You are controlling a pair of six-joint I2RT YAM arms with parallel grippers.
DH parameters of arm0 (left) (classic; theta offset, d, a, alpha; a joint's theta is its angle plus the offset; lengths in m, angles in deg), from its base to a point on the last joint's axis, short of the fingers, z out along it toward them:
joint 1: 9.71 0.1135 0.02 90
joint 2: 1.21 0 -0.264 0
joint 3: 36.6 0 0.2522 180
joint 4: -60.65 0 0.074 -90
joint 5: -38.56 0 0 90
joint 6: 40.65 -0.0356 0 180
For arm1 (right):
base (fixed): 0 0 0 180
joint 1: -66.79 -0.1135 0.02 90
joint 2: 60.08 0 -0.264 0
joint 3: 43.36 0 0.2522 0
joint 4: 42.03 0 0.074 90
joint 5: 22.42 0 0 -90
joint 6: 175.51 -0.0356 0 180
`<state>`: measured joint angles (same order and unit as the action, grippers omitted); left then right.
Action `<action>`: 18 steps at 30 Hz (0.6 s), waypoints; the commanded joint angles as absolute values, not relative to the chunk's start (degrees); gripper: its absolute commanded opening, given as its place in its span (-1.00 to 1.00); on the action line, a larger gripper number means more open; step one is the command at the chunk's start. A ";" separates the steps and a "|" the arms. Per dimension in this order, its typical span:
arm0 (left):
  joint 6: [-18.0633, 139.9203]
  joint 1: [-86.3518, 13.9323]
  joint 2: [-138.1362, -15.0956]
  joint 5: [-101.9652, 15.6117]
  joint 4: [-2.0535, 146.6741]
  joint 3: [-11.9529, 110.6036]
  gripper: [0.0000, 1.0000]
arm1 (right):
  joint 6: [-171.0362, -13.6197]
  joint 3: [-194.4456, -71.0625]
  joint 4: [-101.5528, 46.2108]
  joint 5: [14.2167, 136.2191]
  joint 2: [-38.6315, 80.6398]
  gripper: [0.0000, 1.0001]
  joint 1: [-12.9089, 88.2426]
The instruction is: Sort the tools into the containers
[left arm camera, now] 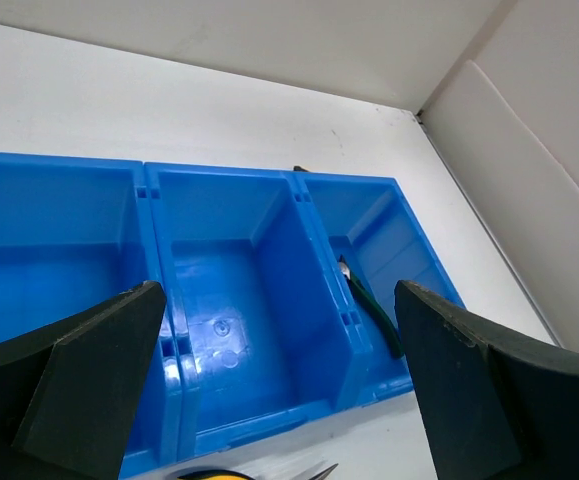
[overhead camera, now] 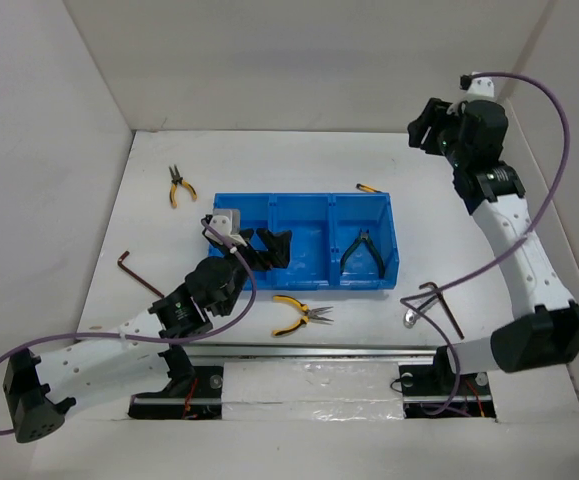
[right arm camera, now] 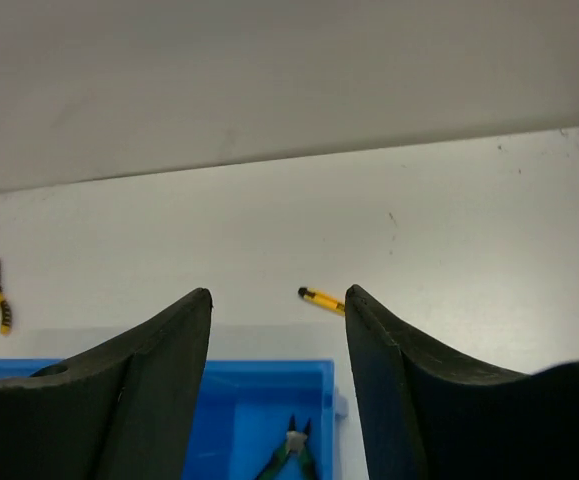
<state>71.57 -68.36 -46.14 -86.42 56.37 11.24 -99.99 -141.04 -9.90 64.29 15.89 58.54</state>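
The blue three-compartment tray [overhead camera: 269, 212] lies mid-table. Dark green pliers [overhead camera: 362, 252] lie in its right compartment, also seen in the left wrist view [left arm camera: 372, 305] and the right wrist view [right arm camera: 291, 455]. My left gripper [overhead camera: 266, 250] is open and empty over the tray's near side, between left and middle compartments [left arm camera: 249, 300]. Yellow pliers [overhead camera: 302, 313] lie just in front of the tray. Other yellow pliers [overhead camera: 176, 186] lie far left. A yellow-and-black stick [overhead camera: 367, 187] lies behind the tray [right arm camera: 321, 299]. My right gripper [overhead camera: 424, 125] is open, raised at the far right.
A dark hex key [overhead camera: 134, 270] lies left of the tray. Another hex key [overhead camera: 444, 305] and a small silver piece [overhead camera: 410, 318] lie at the near right. White walls close the table on the left, back and right.
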 commanded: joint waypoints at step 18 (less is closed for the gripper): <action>73.26 -68.25 -44.98 -81.32 54.55 11.35 0.98 | -81.04 -176.00 -2.53 88.41 58.73 0.45 68.11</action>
<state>72.48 -68.36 -45.98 -82.55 56.50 11.24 -85.46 -169.78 -6.07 85.01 56.21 68.23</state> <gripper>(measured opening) 0.989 0.725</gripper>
